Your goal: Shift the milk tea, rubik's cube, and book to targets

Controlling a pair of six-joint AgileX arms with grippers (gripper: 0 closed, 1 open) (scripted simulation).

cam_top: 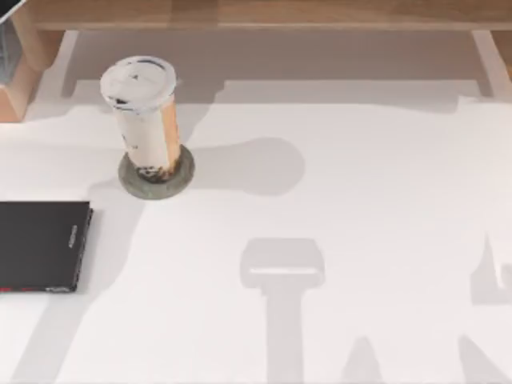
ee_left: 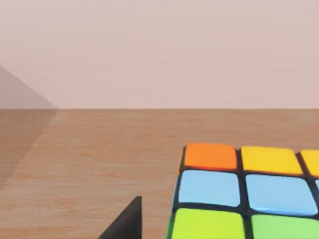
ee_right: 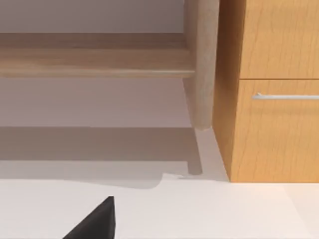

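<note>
I see the milk tea point(cam_top: 144, 120) standing upright on the round grey-green disc point(cam_top: 182, 178) at the table's far left, white lid up, orange and white sides, dark specks at its base. The black slab point(cam_top: 40, 244) lies flat at the left edge, nearer me. The rubik's cube point(ee_left: 244, 194) rests on a wooden surface, orange, yellow, blue and green tiles facing my left wrist camera.
</note>
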